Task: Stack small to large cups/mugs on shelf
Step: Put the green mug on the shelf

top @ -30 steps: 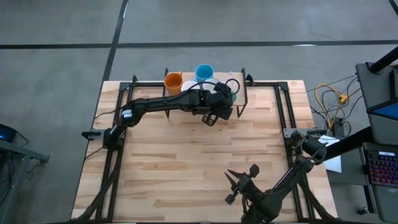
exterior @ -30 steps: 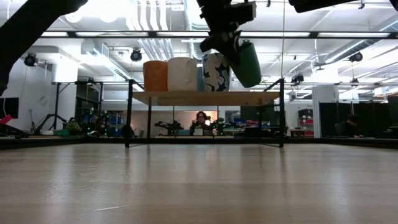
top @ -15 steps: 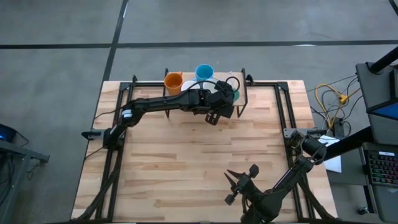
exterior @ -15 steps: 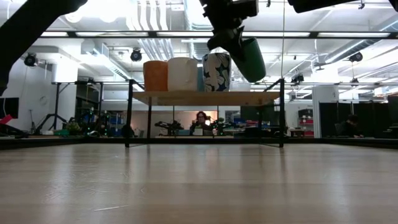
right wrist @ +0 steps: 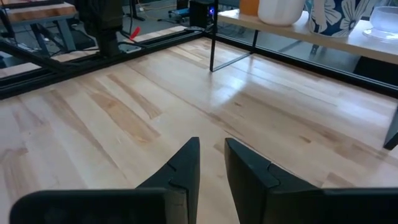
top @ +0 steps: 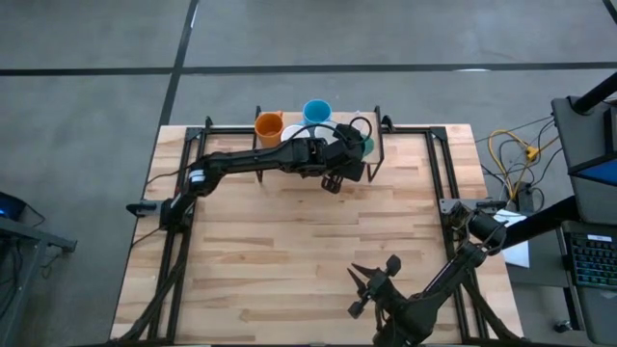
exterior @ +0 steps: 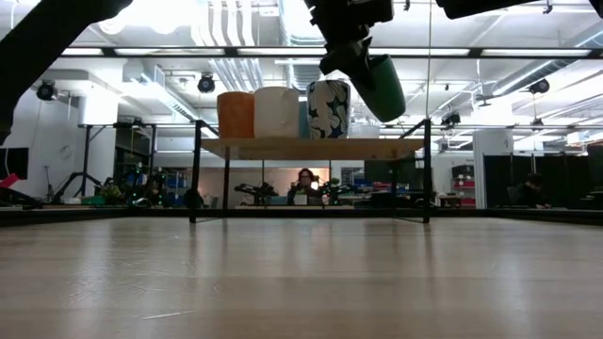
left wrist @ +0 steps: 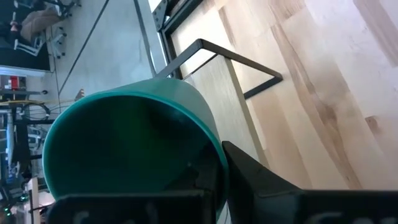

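My left gripper (top: 345, 164) is shut on the dark green cup (exterior: 382, 87), which hangs tilted above the right end of the shelf (exterior: 311, 148). The cup fills the lower left of the left wrist view (left wrist: 124, 143). On the shelf's plank stand the orange cup (exterior: 236, 115), the white cup (exterior: 277, 113), the grey-white patterned mug (exterior: 328, 109) and, behind them, the light blue cup (top: 316, 113). The clear glass (right wrist: 382, 18) stands farther right on the plank. My right gripper (right wrist: 211, 149) waits low near the table's near edge, empty, its fingers a narrow gap apart. My left gripper pinches the green cup's wall at the rim (left wrist: 214, 152), one finger inside the cup and one finger (left wrist: 261, 180) outside. The cup is lifted clear of the shelf and tilted, its base pointing down and toward the table's right.
The shelf's black metal legs (exterior: 426, 169) stand at the table's far edge. Black frame rails (top: 439, 173) run along both sides of the table. Bare plank shows at the shelf's right end (left wrist: 217, 81). A person (exterior: 304, 179) sits in the room behind.
My left gripper has carried the green cup a little toward the table's right and far edge and slightly up, over the shelf's right end. The cup stays tilted in the hold.
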Available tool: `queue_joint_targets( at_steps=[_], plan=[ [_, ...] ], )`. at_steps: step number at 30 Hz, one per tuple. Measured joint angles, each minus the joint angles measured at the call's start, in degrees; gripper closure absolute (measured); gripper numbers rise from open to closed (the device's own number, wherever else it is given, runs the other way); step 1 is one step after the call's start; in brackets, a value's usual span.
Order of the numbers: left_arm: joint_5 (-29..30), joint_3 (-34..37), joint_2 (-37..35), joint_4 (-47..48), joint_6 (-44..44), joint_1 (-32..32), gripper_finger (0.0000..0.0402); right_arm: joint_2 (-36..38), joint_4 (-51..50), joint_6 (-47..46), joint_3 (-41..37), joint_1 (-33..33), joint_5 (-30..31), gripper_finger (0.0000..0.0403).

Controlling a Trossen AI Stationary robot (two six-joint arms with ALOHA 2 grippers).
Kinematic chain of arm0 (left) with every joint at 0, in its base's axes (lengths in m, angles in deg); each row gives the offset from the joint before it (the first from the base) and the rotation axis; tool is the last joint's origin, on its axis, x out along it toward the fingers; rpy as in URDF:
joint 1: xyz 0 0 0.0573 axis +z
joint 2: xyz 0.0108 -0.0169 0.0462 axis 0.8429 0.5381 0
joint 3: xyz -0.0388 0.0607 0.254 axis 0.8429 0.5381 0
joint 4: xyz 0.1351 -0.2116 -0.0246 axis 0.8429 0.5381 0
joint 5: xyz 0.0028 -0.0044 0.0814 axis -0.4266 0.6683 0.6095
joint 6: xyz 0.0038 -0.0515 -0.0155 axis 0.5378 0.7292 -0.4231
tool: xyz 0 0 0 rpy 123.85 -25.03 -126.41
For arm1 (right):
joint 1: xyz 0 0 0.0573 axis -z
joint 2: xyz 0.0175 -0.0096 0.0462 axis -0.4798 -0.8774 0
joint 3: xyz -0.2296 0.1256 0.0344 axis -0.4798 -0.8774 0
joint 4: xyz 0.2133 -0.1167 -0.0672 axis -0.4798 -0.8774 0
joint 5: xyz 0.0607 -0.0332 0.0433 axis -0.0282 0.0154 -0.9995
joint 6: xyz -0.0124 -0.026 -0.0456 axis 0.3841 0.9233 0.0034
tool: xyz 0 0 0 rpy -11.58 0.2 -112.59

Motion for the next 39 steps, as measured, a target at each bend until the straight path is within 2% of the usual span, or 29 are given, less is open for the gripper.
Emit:
queue_joint_targets(
  at_steps=[10,19,24,28,39],
  plan=[
    [2.91,0.11,0.0,0.59,-0.65,-0.04,0.0402,0.02,0.52,0.1,0.24,0.0,0.0,0.0335],
    [6.36,1.2,-0.04,-0.82,-9.34,-1.15,0.0402,0.02,1.27,0.4,0.24,-0.02,0.02,0.0335],
    [8.9,1.26,-0.02,-2.89,-3.73,-1.46,0.0402,0.02,1.48,0.45,0.24,-0.02,0.02,0.0335],
    [9.48,1.25,-0.07,-2.45,-2.95,-1.4,0.0402,0.09,2.22,0.47,0.24,-0.02,0.04,0.0335],
    [6.87,1.27,-0.07,-1.39,1.07,-1.46,0.0401,0.09,2.98,0.47,0.26,-0.15,0.04,0.0335]
  ],
)
